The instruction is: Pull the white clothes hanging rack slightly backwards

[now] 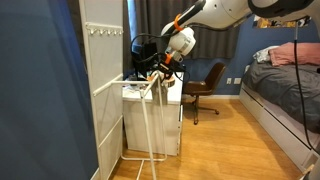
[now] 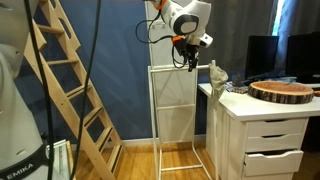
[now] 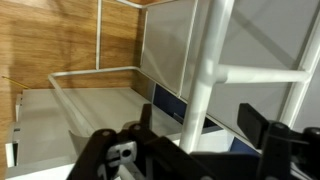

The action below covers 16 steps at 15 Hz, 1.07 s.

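Claw (image 2: 190, 62) wide apart at the white clothes rack (image 2: 151, 110) (its top rail between the fingers), beside a white dresser (image 2: 265, 140).

The white rack (image 2: 172, 108) stands mid-frame on the wood floor (image 2: 140, 163), in front of a blue wall (image 2: 112, 60). The robot arm (image 2: 180, 18) comes in from twelve o'clock. Its claw (image 2: 190, 62) hangs at the rack's top rail, at the rack's one o'clock corner; its grip is too small to judge. A wooden ladder (image 2: 62, 85) leans at nine o'clock. At four o'clock, a white table (image 2: 265, 135) with drawers carries a round wooden slab (image 2: 283, 91).
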Each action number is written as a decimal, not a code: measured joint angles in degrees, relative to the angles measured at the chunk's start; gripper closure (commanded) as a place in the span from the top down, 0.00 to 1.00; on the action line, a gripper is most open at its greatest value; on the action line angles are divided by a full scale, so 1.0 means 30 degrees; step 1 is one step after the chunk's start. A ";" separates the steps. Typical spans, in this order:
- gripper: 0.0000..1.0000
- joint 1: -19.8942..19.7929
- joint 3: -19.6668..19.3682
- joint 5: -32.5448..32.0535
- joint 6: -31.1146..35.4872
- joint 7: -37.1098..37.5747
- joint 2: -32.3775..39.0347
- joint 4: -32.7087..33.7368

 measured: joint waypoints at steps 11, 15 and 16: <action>0.18 -0.0048 0.0262 0.0000 0.0005 0.0517 0.1233 0.1323; 0.07 -0.0099 0.0293 0.0015 0.0004 0.0911 0.1446 0.1516; 0.07 -0.0111 0.0293 0.0001 -0.0008 0.1146 0.1444 0.1515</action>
